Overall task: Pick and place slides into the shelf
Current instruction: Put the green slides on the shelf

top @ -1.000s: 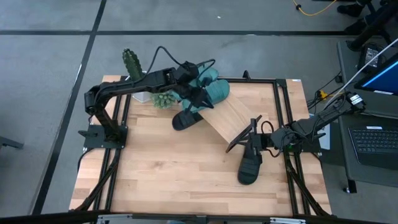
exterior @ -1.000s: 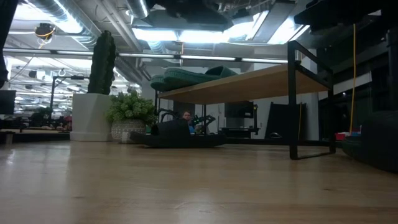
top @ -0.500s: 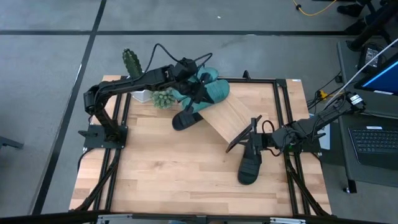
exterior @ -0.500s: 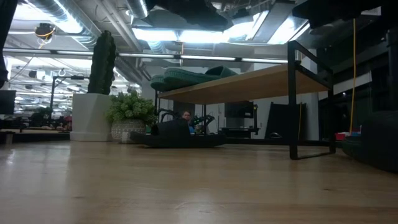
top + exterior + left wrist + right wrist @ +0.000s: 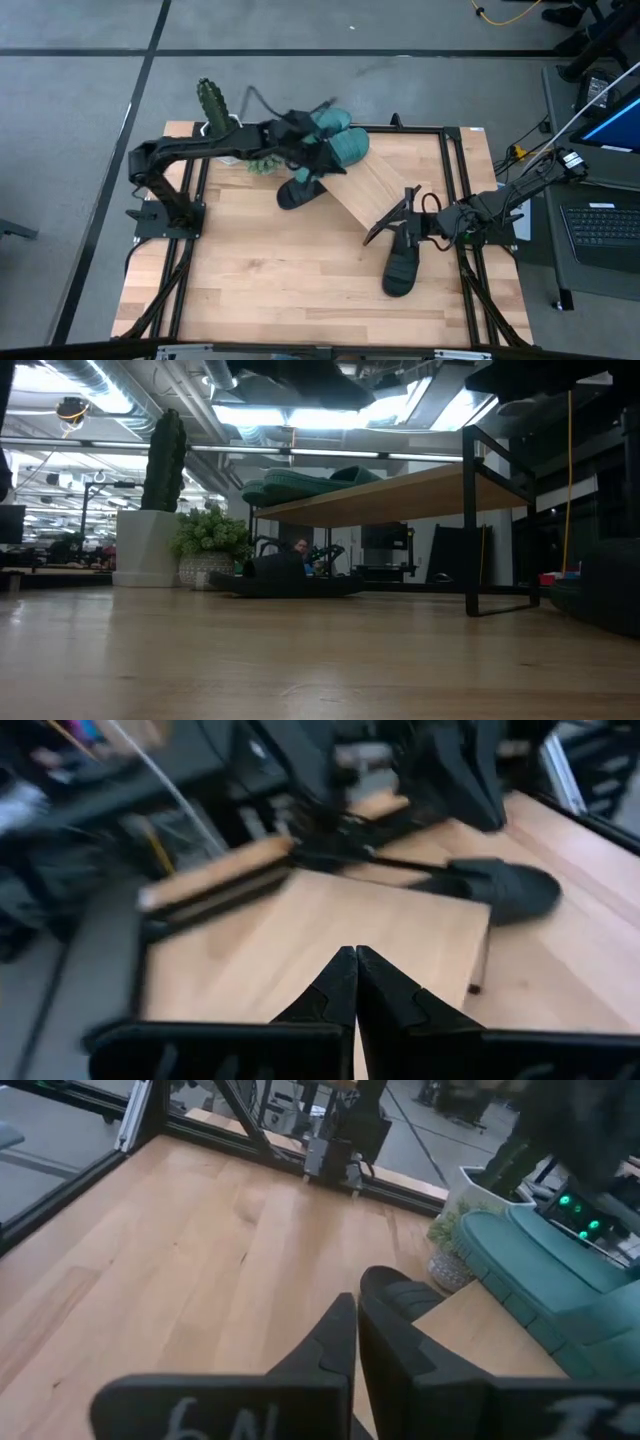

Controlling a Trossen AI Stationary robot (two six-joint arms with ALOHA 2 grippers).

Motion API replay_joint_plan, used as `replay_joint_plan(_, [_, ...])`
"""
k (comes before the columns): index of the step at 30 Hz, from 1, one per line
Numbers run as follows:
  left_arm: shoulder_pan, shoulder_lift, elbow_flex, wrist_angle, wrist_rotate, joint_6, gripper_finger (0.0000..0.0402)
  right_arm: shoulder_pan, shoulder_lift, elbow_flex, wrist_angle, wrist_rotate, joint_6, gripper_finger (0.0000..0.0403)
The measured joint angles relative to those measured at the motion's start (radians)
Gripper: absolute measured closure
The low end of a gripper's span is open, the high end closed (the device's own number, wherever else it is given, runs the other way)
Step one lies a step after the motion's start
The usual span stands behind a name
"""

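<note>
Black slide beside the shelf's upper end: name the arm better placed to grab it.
Left. The left gripper hovers right by that black slide, shut and empty; the right gripper sits at the shelf's opposite end.

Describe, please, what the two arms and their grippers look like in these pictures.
Both arms are dark, slender and jointed, each on a black base plate at a table edge. A black cable loops off the left arm, and another curls by the right arm. The left gripper and the right gripper each end in two black, wedge-shaped fingers. White handwritten marks show on the right gripper's body.
</note>
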Motion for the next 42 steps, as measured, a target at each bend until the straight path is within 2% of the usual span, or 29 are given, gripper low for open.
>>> replay_joint_plan(5, [0.027,-0.161,-0.101,0.042,0.045,-0.066,0.0401,0.0,0.0,0.0,0.014,0.0,0.002,0.0384])
replay_joint_plan(9, [0.031,-0.32,-0.287,0.183,0.03,-0.133,0.0401,-0.009,0.0,0.003,0.062,0.052,-0.051,0.0384])
replay_joint_plan(12, [0.029,-0.41,-0.438,0.308,-0.016,-0.186,0.0401,-0.048,0.0,0.059,0.002,0.092,-0.076,0.0385])
replay_joint_plan(15, [0.03,-0.483,-0.555,0.419,-0.032,-0.233,0.0401,-0.111,0.001,0.154,-0.133,0.059,-0.037,0.0395])
replay_joint_plan(22, [0.032,-0.558,-0.676,0.491,-0.044,-0.259,0.0402,-0.318,0.068,0.338,-0.423,-0.151,0.081,0.0397])
replay_joint_plan(27, [0.034,-0.563,-0.687,0.491,-0.178,-0.235,0.0401,-0.468,0.159,0.416,-0.568,-0.281,0.102,0.0399])
replay_joint_plan(29, [0.045,-0.563,-0.689,0.489,-0.196,-0.234,0.0401,-0.53,0.199,0.447,-0.604,-0.354,0.102,0.0399])
replay_joint_plan(33, [0.067,-0.564,-0.689,0.489,-0.168,-0.236,0.0401,-0.649,0.277,0.508,-0.642,-0.515,0.061,0.04])
replay_joint_plan(38, [0.092,-0.563,-0.689,0.477,-0.161,-0.259,0.0401,-0.747,0.37,0.568,-0.722,-0.57,0.026,0.0401])
replay_joint_plan(42, [0.1,-0.563,-0.689,0.464,-0.159,-0.259,0.0401,-0.796,0.431,0.575,-0.718,-0.659,0.018,0.0401])
